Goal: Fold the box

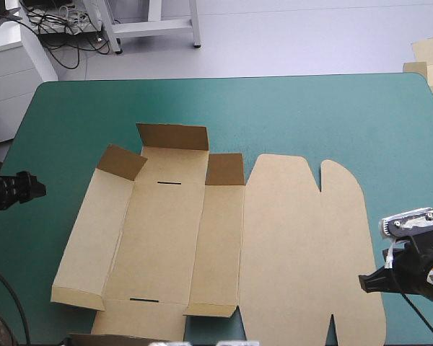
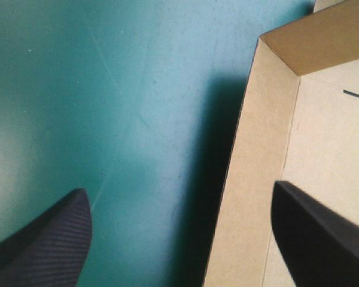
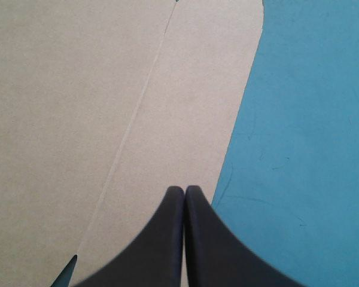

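The left claw is seen wide open, its black fingers well apart, with nothing held. It is placed by the counter's left edge, and the left side panel of the box is seen ahead of it, between the fingers. The right claw is pressed shut into one pointed arch, also with nothing gripped. It is set at the right edge of the flat lid; whether it touches the board cannot be told.

The brown box is laid mid-counter on the teal-green cover. Its longest span is laid left to right, while its fold lines are run from near edge to far edge. The tray half is on the left, with its far wall and two far corner flaps raised. The lid is spread flat on the right, with rounded tabs pointed toward the far edge.
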`<action>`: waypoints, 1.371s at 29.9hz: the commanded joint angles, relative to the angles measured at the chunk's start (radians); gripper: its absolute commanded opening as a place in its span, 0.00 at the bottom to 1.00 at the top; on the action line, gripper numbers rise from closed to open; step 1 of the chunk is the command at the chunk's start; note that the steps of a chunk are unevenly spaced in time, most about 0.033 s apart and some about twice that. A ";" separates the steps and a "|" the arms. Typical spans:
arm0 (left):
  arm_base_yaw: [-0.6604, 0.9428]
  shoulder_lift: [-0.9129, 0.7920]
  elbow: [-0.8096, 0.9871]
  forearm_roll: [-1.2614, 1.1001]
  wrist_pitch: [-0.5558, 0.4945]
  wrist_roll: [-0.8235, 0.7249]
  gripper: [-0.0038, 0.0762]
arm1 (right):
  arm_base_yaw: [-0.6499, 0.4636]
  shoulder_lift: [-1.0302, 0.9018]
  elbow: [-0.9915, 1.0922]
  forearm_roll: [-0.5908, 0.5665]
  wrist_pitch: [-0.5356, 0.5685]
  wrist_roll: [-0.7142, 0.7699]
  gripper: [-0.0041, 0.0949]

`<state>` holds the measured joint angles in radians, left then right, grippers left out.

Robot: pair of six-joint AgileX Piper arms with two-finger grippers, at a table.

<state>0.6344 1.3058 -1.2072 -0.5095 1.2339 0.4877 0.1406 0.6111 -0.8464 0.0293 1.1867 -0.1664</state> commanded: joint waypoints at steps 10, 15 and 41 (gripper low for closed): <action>-0.092 -0.045 0.285 -0.084 0.055 0.040 0.78 | -0.006 0.002 -0.023 -0.004 -0.047 -0.034 0.02; -0.152 -0.045 0.399 -0.085 0.058 0.093 0.78 | -0.006 0.002 -0.023 -0.004 -0.047 -0.040 0.02; -0.161 -0.041 0.480 -0.205 -0.010 0.234 0.26 | -0.006 0.002 -0.023 -0.002 -0.051 -0.050 0.02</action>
<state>0.4820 1.2878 -0.7075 -0.6584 1.2014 0.7178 0.1406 0.6111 -0.8464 0.0293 1.1858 -0.2090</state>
